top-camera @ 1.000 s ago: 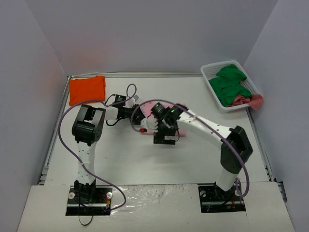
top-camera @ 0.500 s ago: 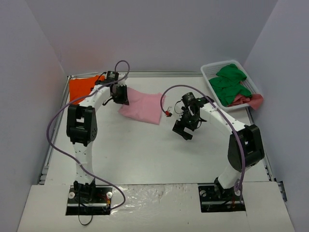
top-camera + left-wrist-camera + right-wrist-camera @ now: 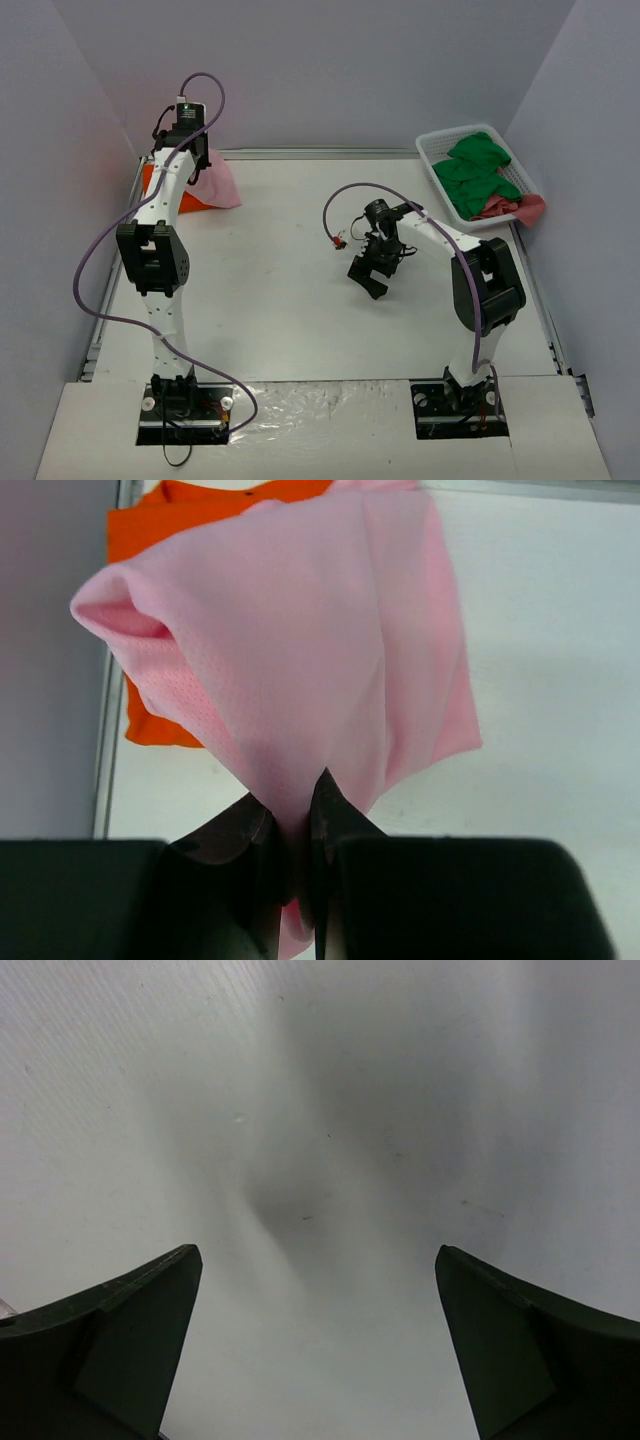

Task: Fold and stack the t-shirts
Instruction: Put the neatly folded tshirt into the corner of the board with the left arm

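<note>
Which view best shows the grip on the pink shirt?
Left wrist: the left gripper pinches the pink shirt close up. Top external shows it small and distant; right wrist shows only table.

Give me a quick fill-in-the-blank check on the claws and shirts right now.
The left claw is ___ on the pink t-shirt.
The right claw is open and holds ___.
The orange t-shirt lies in the far ___ corner.
The white basket holds mostly ___ cloth.
Missing: shut; nothing; left; green.
</note>
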Controlling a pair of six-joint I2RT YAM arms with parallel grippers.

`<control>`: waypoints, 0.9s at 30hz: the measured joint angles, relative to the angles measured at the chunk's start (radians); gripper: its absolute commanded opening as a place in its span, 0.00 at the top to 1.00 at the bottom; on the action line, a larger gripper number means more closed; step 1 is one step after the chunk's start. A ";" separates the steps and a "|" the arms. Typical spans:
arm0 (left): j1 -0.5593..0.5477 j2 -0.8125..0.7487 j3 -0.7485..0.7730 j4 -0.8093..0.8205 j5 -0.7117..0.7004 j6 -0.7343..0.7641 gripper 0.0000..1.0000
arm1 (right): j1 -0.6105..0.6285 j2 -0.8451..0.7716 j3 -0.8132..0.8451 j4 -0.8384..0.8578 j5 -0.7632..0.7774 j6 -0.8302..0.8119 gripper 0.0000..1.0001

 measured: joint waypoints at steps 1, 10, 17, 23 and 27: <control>0.005 0.011 0.021 -0.010 -0.016 0.009 0.98 | 0.007 0.010 0.000 0.000 0.000 0.000 0.00; 0.014 0.138 0.188 -0.077 -0.089 0.107 0.98 | 0.040 0.060 0.000 0.003 0.002 0.001 0.00; 0.036 0.143 0.188 -0.073 -0.120 0.167 0.98 | 0.039 0.080 0.000 0.003 0.010 0.003 0.00; 0.079 0.142 0.187 -0.051 -0.132 0.203 0.98 | 0.040 0.090 0.002 0.006 0.023 0.009 0.00; 0.105 0.142 0.185 -0.033 -0.142 0.225 0.98 | 0.040 0.092 0.002 0.006 0.026 0.009 0.00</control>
